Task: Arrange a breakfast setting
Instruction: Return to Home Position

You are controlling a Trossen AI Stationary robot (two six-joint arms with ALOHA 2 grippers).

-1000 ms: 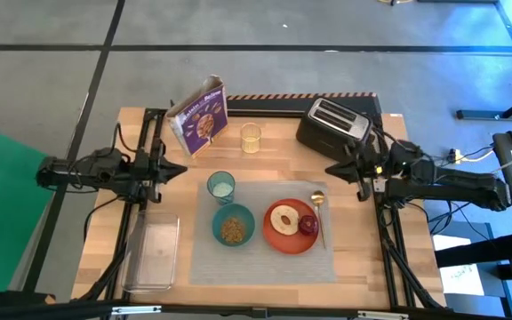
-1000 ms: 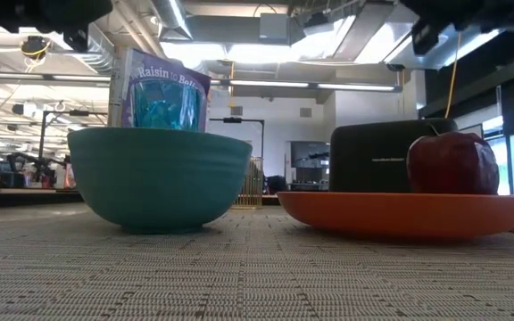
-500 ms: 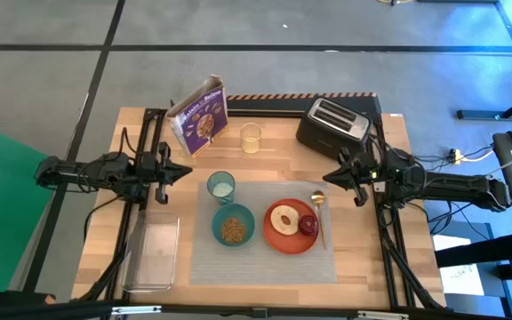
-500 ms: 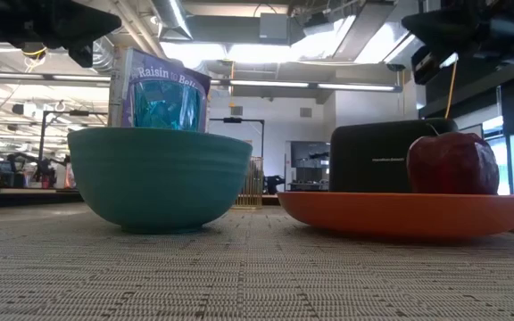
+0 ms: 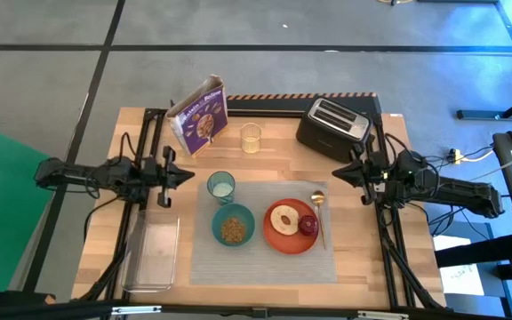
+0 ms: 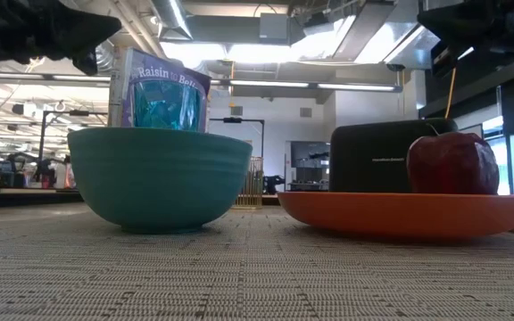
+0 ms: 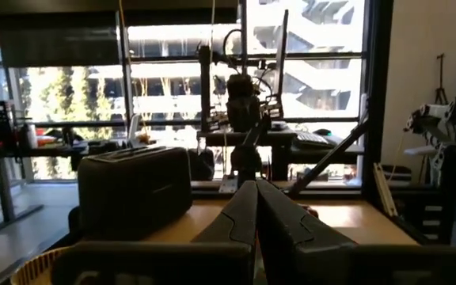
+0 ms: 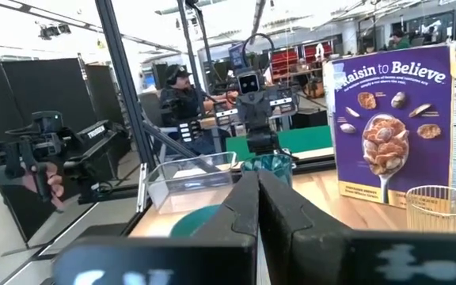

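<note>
Grey placemat (image 5: 265, 260) lies in the middle of the wooden table (image 5: 278, 142) and carries the whole setting: the teal bowl (image 5: 233, 224) at near left, the translucent teal cup (image 5: 221, 186) just behind it, the orange-red plate (image 5: 283, 246) at the right with the bagel (image 5: 284, 218) and the small dark-red fruit (image 5: 308, 225) on it, and the gold spoon (image 5: 319, 213) just right of the plate. The left gripper (image 5: 183, 173) hovers left of the cup, its fingers pressed together on nothing. The right gripper (image 5: 338, 173) hangs at the right, near the black toaster (image 5: 332, 127), also closed and empty.

You're working over a grey concrete floor (image 5: 345, 22); white ceiling strip lights (image 6: 275, 85) are glowing, daylight flooding tall dark-framed windows (image 7: 172, 79).
</note>
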